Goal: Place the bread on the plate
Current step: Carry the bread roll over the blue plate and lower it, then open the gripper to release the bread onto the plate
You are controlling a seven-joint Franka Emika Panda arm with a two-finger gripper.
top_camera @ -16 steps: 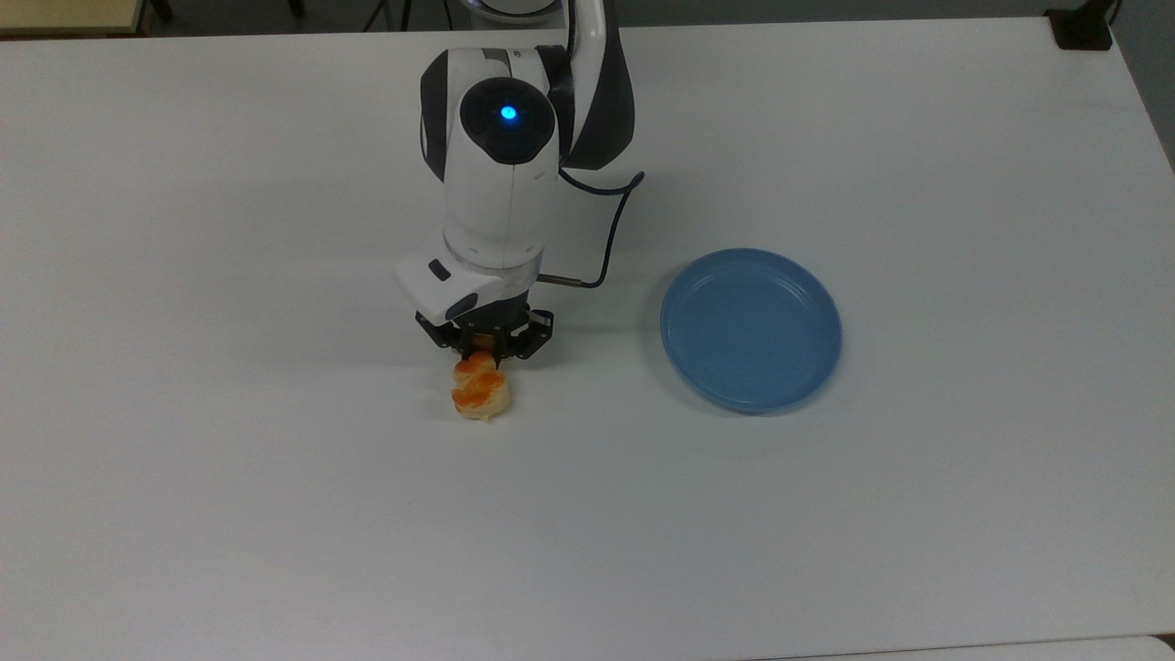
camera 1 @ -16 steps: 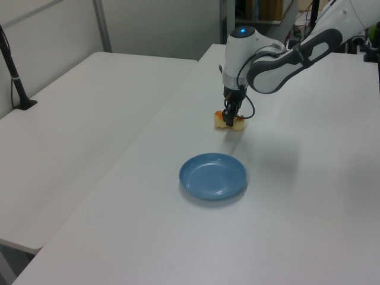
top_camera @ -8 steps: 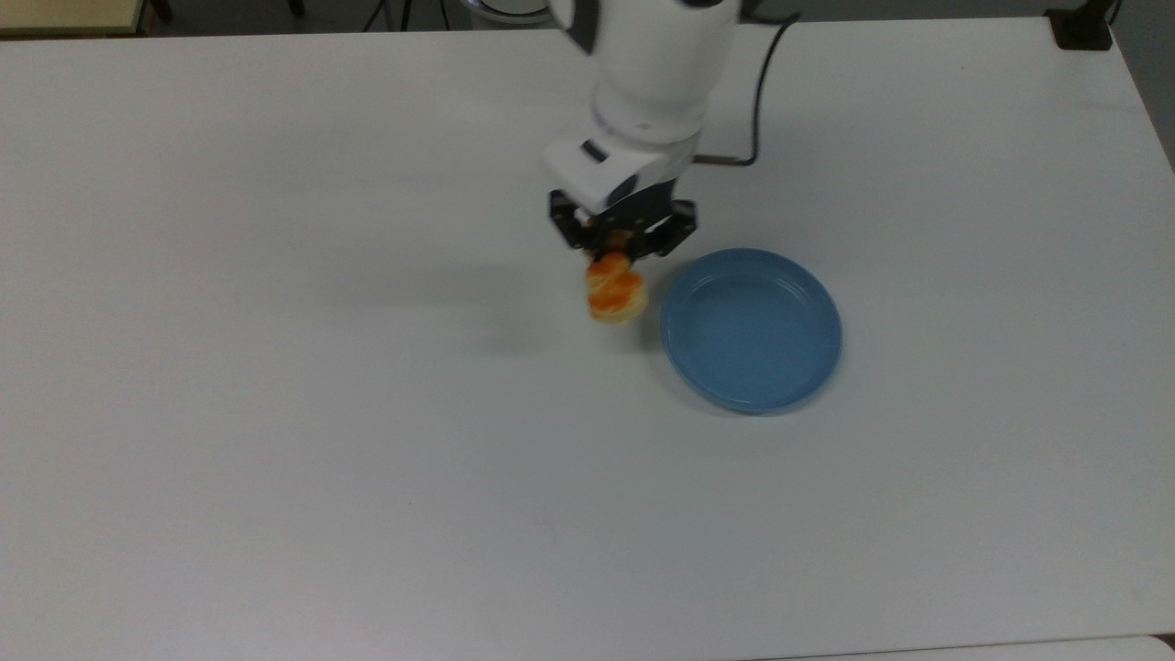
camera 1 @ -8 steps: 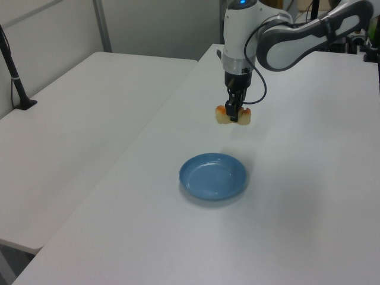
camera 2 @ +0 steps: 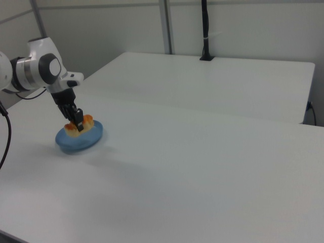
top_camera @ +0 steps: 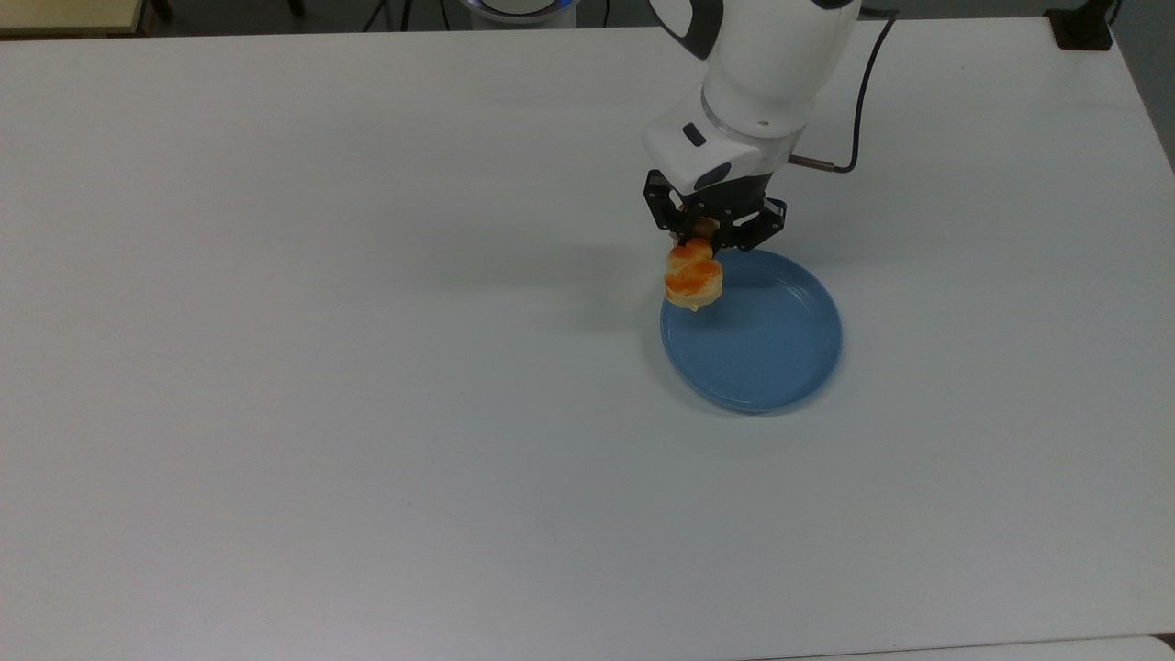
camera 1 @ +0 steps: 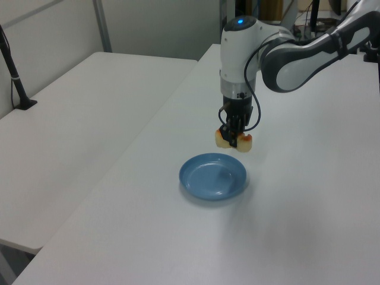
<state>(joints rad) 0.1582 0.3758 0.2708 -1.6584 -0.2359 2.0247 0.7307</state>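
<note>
Carried across the tabletop (top_camera: pixel 367 413), the bread (top_camera: pixel 693 275) now hangs at the plate's near rim.

Since a second ago we have lifted the bun off the tabletop and brought it toward the top view's right; half a second back it was beside the plate (top_camera: pixel 771 358), and now it overlaps the plate's upper-left edge. Our end effector (top_camera: pixel 705 240) is clamped on the bread, which hangs in the air, clear of the plate in the left view. We judge this the transport step, nearly over. Next we should shift a little further over the plate's middle, lower until the bun rests on the blue surface, then open.
</note>
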